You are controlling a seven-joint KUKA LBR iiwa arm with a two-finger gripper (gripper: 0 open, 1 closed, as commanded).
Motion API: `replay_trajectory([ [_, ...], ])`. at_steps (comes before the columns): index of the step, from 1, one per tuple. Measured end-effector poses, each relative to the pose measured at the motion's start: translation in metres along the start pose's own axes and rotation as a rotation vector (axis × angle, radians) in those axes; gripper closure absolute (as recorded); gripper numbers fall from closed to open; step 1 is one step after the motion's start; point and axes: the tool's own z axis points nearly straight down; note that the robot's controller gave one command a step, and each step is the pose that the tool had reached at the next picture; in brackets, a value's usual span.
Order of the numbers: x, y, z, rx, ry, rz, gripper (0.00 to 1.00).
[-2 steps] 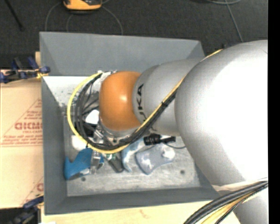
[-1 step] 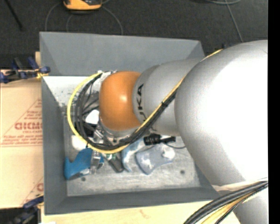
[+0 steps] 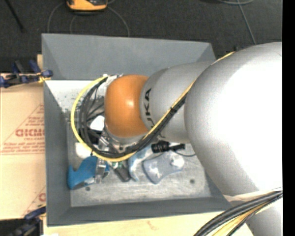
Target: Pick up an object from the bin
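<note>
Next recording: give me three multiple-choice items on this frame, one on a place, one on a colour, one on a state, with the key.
1. Where does the bright blue thing lie?
A. lower left of the bin floor
B. upper right corner
C. outside the bin

2. The cover on the wrist is:
A. green
B. orange
C. white

3. The arm is:
A. parked outside the bin
B. down inside the bin
C. folded away upward

Key: 1 A, it sits by the left wall; 2 B, the rounded cover is orange; 3 B, its wrist is low between the walls.
</note>
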Motion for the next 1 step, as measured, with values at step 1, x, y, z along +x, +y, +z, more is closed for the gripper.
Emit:
replay_trajectory([
  [1, 0.0018, -0.0005, -0.0047, 0.003, 0.008, 0.000, 1.00],
])
